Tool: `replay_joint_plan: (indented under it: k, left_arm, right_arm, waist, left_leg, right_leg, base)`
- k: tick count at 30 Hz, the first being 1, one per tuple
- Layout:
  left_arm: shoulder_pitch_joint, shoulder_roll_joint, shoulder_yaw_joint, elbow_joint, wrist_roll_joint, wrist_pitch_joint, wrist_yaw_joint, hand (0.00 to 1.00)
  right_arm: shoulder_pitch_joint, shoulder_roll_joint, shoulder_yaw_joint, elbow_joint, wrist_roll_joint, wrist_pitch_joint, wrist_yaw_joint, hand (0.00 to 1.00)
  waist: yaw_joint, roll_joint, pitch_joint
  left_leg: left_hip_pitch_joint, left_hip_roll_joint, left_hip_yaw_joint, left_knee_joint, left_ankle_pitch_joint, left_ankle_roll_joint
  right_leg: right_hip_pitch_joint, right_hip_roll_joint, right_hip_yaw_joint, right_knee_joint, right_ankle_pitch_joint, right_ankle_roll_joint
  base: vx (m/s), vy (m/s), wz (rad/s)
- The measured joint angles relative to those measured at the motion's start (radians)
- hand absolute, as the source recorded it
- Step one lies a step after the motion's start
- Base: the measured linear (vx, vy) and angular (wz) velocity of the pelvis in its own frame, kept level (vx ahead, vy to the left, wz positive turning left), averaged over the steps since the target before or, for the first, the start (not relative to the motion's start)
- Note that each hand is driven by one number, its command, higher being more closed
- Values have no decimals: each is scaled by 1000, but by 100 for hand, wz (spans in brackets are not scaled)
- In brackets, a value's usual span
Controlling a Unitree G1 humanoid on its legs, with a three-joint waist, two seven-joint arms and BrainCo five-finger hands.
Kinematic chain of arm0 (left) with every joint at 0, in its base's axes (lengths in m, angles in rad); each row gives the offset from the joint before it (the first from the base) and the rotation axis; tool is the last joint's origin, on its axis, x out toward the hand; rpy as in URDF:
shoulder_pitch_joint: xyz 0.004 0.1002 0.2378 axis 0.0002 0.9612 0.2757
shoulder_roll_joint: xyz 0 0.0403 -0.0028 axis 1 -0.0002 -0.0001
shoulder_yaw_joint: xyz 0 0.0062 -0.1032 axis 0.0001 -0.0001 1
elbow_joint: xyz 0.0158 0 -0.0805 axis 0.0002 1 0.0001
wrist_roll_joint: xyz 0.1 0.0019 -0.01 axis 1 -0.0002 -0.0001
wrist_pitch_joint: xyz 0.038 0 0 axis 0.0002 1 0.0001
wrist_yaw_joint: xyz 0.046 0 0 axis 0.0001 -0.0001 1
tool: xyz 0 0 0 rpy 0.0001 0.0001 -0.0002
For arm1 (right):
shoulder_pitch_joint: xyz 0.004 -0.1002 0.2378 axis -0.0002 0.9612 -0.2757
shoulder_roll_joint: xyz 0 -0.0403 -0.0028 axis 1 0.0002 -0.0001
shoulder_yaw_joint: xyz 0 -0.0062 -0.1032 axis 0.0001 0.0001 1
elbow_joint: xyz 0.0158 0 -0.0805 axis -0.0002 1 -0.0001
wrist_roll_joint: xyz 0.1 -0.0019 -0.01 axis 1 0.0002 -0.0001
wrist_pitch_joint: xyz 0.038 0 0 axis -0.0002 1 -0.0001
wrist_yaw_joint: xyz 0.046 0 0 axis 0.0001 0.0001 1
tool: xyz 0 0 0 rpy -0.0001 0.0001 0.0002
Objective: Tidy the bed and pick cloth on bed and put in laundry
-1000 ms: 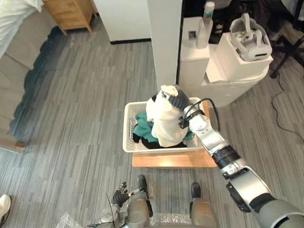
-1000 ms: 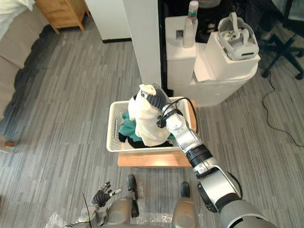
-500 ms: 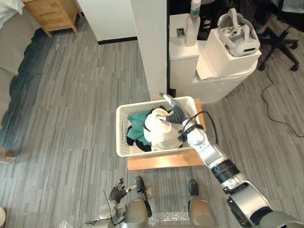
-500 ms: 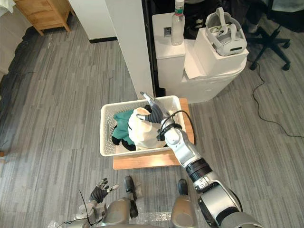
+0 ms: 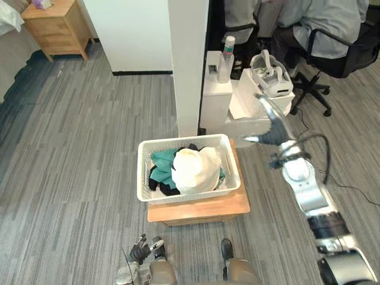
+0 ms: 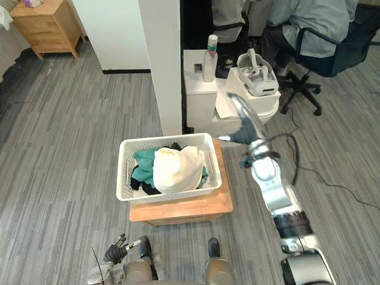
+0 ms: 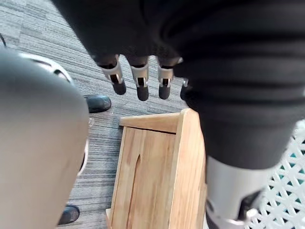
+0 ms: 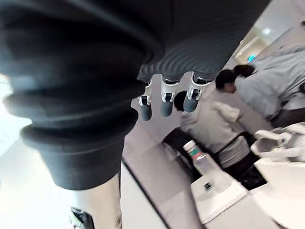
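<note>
Colours on my feed: white basket, bright laundry, grey striped floor.

I see a white lattice-patterned plastic laundry basket point(image 5: 144, 176) with a plain cream cloth point(image 5: 196, 169), a teal cloth point(image 5: 161, 160) and a black cloth point(image 5: 160, 187) in it. The low wooden stand point(image 5: 202, 208) is a light honey tone, and the small wooden nightstand point(image 5: 56, 27) is much the same. The plank floor point(image 5: 71, 154) is grey, streaked in lighter and darker strips. The square pillar point(image 5: 188, 65) and the boxy cabinet point(image 5: 215, 95) are white, as is the headset point(image 5: 271, 80). The clear bottle point(image 5: 225, 50) has a red and green band. A seated person point(image 5: 320, 21) wears pale grey on a black office chair point(image 5: 350, 56). My right hand point(image 5: 274, 127) reads silver with dark tips.
</note>
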Motion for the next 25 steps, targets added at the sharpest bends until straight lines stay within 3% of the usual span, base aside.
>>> replay_joint_plan:
  k: [5,10,14,25]
  left_arm:
    - [8,-10,52,40,-1,2,1,0]
    - [3,-40,81,71,-1,3,2,0]
    - [0,-56,118,107,-2,12,9,0]
    - [-31,-63,139,159,21,23,28,0]
  right_arm:
    - [170,153,-122,300,84,20,-23,0]
    - [253,284,-144,707,258,54,-37,0]
    - [263,352,-165,916,294,76,-16,0]
    - [262,349,-147,957,309,100,11,0]
  waist:
    - [-27,11,-33]
    - [-26,40,-52]
    - [-24,48,-64]
    - [-22,40,-75]
  left_leg:
    - [1,-7,-2,0,-4,3]
    - [4,-7,-2,0,-4,3]
    - [10,-8,-3,0,-4,3]
    - [20,-43,-19,0,-7,7]
  right_leg:
    - [10,-7,-2,-11,0,0]
    - [14,-7,-4,-11,-1,0]
    - [22,-9,-6,-12,-1,0]
    - [49,-44,-24,-29,-1,1]
  base:
    - [3,0,3]
    - [0,0,0]
    - [0,0,0]
    - [-24,0,7]
